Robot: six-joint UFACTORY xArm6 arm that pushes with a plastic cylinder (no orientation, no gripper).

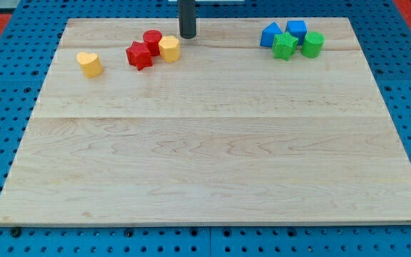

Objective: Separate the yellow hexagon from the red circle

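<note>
Up near the view's top, a bit left of centre, my tip sits on the wooden surface, just to the upper right of the yellow hexagon. There's a small gap between them, so not touching as far as I can see. No jaws on this rig, just the straight dark rod, so nothing released or clenched to report.

The yellow hexagon is right up against the red circle, which sits on its left and slightly higher. A red star is tucked in just below and left of the circle, touching or nearly so. Further to the view's left, well apart from that cluster, is a yellow heart.

Over at the view's top right there's a second bunch: a blue triangle, a blue cube, a green star and a green cylinder, all packed close together.
</note>
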